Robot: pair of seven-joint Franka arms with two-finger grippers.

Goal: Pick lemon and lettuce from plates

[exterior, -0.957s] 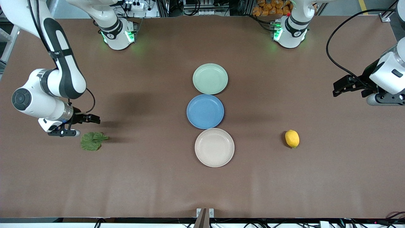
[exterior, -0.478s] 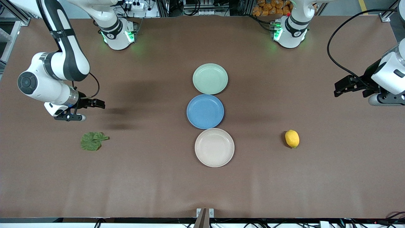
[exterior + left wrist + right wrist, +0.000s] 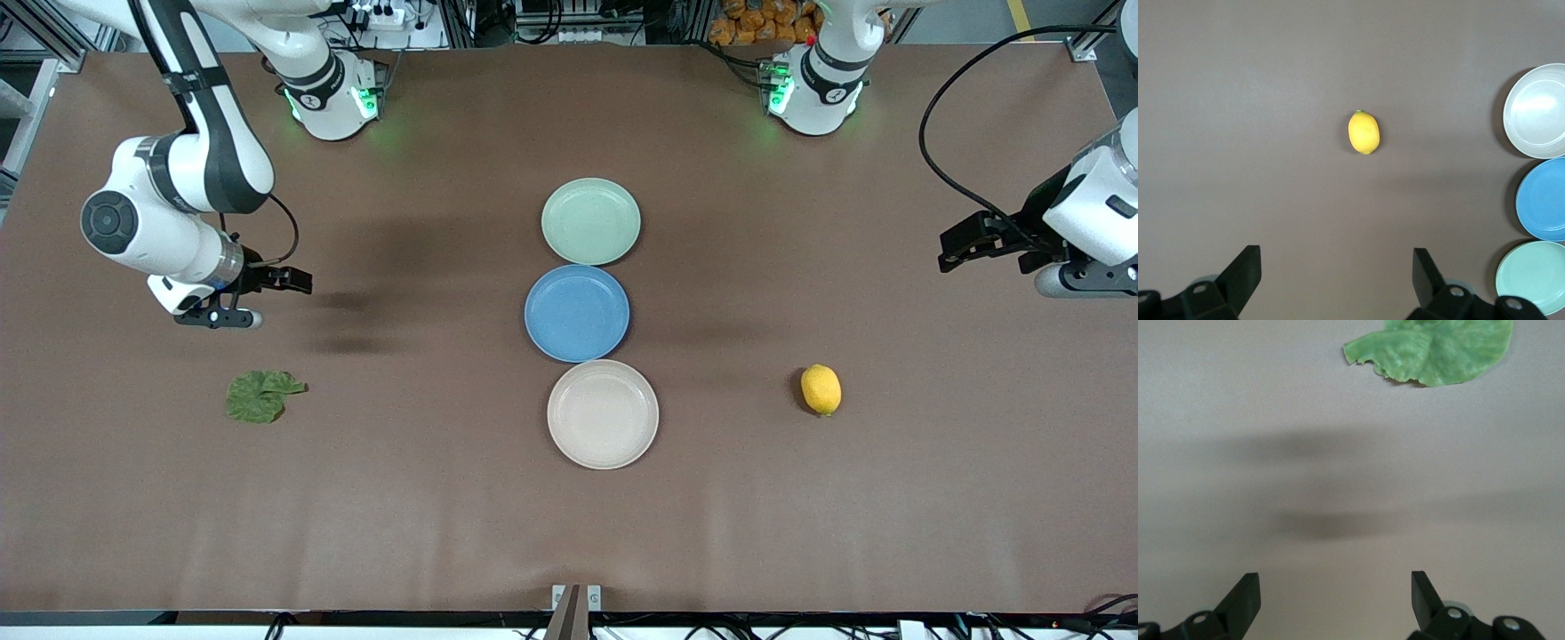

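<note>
Three plates in a row down the middle of the worktop (image 3: pixel 444 533): mint green plate (image 3: pixel 590 221) farthest from the front camera, blue plate (image 3: pixel 576 313) in the middle, beige plate (image 3: pixel 603 414) nearest, each just beside the next. All three bare.

Lemon (image 3: pixel 821 389) lying on the worktop toward the left arm's end, well apart from the plates, about level with the beige plate. Seen again in the left wrist view (image 3: pixel 1364 132), lying alone on the brown surface with the three plates at the edge of that view.

Lettuce (image 3: pixel 260 396) flat on the worktop toward the right arm's end, also well apart from the plates. Partly in the right wrist view (image 3: pixel 1438 350), crinkled edge showing.

Right gripper (image 3: pixel 267 298) up over bare worktop, near the lettuce but not over it, jaws spread wide and holding nothing. Shadow cast on the surface beneath.

Left gripper (image 3: pixel 956 249) waiting over the left arm's end of the worktop, well apart from the lemon, jaws parted, nothing between them.
</note>
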